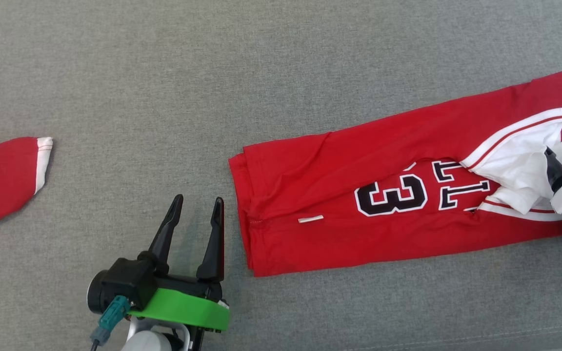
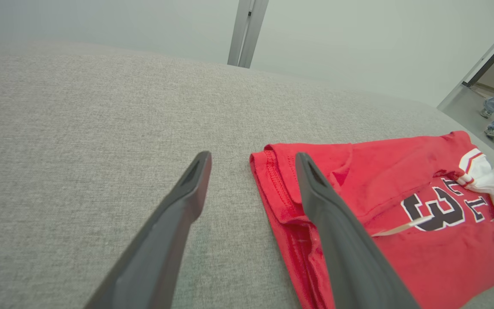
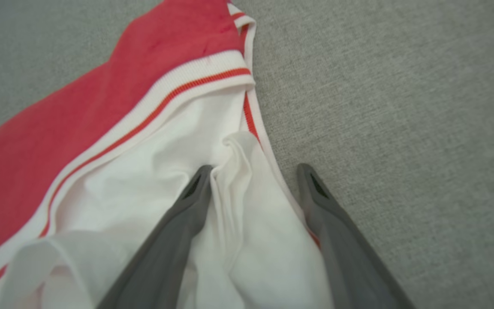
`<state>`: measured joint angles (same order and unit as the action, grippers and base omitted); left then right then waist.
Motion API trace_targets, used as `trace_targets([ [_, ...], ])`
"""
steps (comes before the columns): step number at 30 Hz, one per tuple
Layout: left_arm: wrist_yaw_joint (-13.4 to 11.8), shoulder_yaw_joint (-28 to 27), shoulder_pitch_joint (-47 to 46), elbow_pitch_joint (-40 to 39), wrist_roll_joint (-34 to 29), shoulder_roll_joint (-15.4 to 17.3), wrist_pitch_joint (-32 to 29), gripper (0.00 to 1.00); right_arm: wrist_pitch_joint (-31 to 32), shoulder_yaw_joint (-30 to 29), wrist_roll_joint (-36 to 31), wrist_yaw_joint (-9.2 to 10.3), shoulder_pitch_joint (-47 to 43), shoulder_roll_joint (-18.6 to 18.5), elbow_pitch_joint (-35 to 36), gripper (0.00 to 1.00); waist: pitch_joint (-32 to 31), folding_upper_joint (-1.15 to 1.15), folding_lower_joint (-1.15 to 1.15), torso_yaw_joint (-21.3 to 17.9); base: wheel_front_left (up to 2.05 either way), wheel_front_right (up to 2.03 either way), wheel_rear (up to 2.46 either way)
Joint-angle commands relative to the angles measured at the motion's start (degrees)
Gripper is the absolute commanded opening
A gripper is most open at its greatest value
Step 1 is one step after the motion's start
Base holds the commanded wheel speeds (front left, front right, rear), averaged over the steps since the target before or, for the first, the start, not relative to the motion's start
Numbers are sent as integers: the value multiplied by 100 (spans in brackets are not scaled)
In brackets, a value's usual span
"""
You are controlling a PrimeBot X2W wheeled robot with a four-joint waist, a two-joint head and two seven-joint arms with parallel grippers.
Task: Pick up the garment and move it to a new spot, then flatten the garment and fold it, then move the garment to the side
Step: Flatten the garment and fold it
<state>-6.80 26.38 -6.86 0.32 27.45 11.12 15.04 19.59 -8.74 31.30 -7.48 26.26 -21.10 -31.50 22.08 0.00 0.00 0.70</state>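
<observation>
Closest sits the left tool (image 1: 199, 200), low in the head view, its fingers spread and empty. Just to its right lies the garment (image 1: 359, 161), a red numbered jersey laid in a long strip across the grey table (image 1: 164, 73). Its hem end is toward this tool and its trimmed end is away at the far right. Seen from the left wrist, one finger crosses over the hem corner; whether it touches the cloth I cannot tell. The right tool (image 3: 254, 168) is at the other end, jaws apart, with a loose ridge of white cloth (image 3: 238, 206) lying between them, not pinched.

Judging by the strip shape, the lengthwise fold looks done and a crosswise fold comes next. To do it well, the right tool should close on that bunched white part to carry the trimmed end over, keeping it smooth (a lump there will spoil the fold). The right tool alone should grip its end, lift low, and lay one end squarely over the other. Another red piece (image 1: 3, 180) lies well apart at the left.
</observation>
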Motion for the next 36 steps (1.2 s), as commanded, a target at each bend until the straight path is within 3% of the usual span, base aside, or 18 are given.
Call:
trace_targets([
  [1,128,-151,123,43,-131,-102,15,100,120,118,105,-2,-75,88,-158,100,-61,0,0,94,0,0,0],
  [2,211,-239,178,80,-190,-172,15,100,117,169,158,-2,-110,81,-169,42,-86,0,0,107,0,0,0],
  [3,313,-358,239,110,-266,-254,15,100,56,190,247,-3,-152,74,-166,0,-128,0,0,120,0,0,0],
  [11,938,-953,545,465,-674,-677,16,100,-776,-286,547,5,-276,-706,-223,0,-417,0,0,219,0,0,0],
  [17,1124,-1224,651,636,-755,-804,16,100,-911,-642,725,3,-480,-1459,-16,0,-622,0,0,365,0,0,0],
  [21,1153,-1223,691,638,-567,-821,16,100,-749,-237,983,3,-678,-1689,779,0,-718,0,0,391,0,0,0],
  [28,1059,-1017,625,686,-343,-820,16,100,-57,1098,1522,3,-1104,-1563,2443,0,-759,0,0,395,0,0,0],
  [36,992,-868,515,781,-232,-818,16,100,-151,2124,1354,1,-1138,-928,2617,0,-759,0,0,496,0,0,0],
])
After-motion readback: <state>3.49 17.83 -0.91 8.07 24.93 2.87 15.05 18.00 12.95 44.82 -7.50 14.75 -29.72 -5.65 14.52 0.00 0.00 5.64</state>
